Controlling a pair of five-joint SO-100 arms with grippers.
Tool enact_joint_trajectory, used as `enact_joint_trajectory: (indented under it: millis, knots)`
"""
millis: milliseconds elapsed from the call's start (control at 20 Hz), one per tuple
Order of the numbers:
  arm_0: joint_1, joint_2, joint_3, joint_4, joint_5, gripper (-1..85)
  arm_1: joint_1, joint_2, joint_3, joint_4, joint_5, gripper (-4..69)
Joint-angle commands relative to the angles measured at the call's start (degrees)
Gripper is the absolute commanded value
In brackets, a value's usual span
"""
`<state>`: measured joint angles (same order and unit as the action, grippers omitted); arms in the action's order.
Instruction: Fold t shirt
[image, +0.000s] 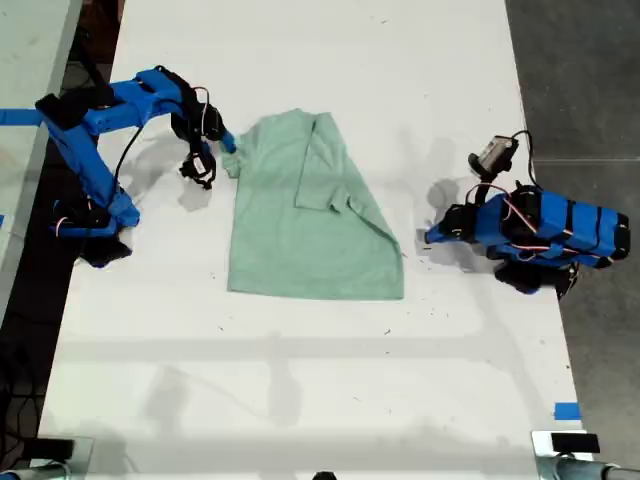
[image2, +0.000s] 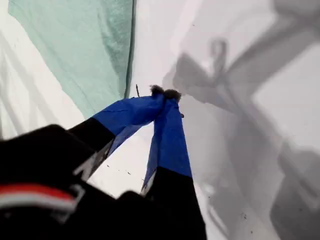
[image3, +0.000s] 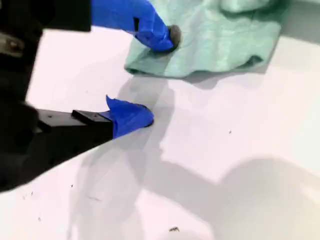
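Note:
The pale mint-green t shirt lies flat mid-table, with one side folded over onto its middle. By the sleeve at the exterior view's left, my second gripper is open. In the second wrist view one fingertip hangs over the bunched sleeve edge of the t shirt while the other sits above bare table. Nothing is held. At the exterior view's right my first gripper is shut on nothing, a little off the shirt's lower corner. Its tips meet over white table beside the shirt's edge.
The white table runs well past the shirt on every side. The first arm's folded body sits near the table's edge at the exterior view's right. The second arm's base stands at that view's left edge. Blue tape marks the near corner.

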<state>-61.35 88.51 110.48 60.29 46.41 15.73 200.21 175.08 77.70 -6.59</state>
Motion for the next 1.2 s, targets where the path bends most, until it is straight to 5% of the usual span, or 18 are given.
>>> enact_joint_trajectory:
  millis: [0, 50, 300, 600, 900, 1000, 1050, 1100, 1150]
  knots:
    - [1.1, -6.2, -7.6, 3.7, -1.5, 6.6, -0.8, 0.7, 0.8, -1.1, -0.5, -1.5]
    - [1.1, -7.1, -8.2, 4.4, -2.5, -0.1, -1.0, 0.7, 0.8, -1.1, -0.5, -1.5]
    - [2.9, -1.8, -8.7, 7.8, -6.3, -0.1, -1.0, 0.7, 0.8, -1.1, -0.5, -1.5]
    - [20.9, 6.7, -31.3, 18.1, -16.3, -0.1, -1.0, 0.7, 0.8, -1.1, -0.5, -1.5]
    - [35.2, -10.5, -51.2, 15.8, -23.2, 0.0, -1.1, 0.7, 0.8, -1.1, -0.5, -1.5]
    - [35.3, -11.5, -52.1, 14.6, -24.8, 18.1, -1.1, 0.7, 0.8, -1.1, -0.6, -1.5]
    - [34.4, -10.2, -52.1, 14.8, -22.2, 16.0, -1.2, 0.7, 0.8, -1.1, -0.6, -1.5]
    - [33.1, -7.2, -52.0, 16.4, -21.3, 0.9, -1.2, 0.7, 0.8, -1.1, -0.6, -1.5]
    - [31.9, -3.0, -51.3, 18.6, -21.4, -0.1, -1.2, 0.7, 0.8, -1.1, -0.7, -1.5]
